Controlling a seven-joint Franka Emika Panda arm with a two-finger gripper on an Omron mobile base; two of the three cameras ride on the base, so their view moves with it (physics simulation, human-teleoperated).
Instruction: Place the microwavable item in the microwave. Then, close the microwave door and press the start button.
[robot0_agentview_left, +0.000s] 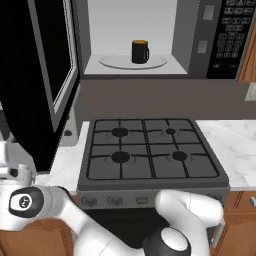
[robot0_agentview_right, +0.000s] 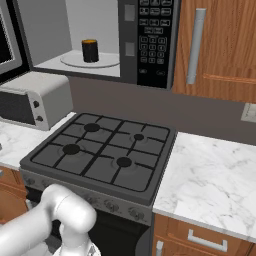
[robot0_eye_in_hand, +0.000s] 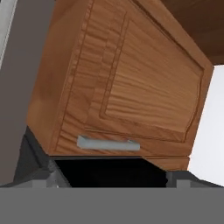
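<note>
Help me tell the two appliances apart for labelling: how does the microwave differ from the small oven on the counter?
The microwave is black and mounted high above the stove; the countertop oven is silver-grey and sits on the marble counter. The microwave has a button keypad on its right side, while the oven has two knobs. The microwave door is swung open, showing a cup on the turntable; the oven's front is shut. Both have dark glass fronts.

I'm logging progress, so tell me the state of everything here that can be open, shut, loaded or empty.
Microwave: loaded, cup inside.
Microwave door: swung wide open to the left.
Cup: upright on the turntable.
Stove: bare, no flames visible.
Toaster oven: front shut.
Wooden cabinet: door shut.
</note>
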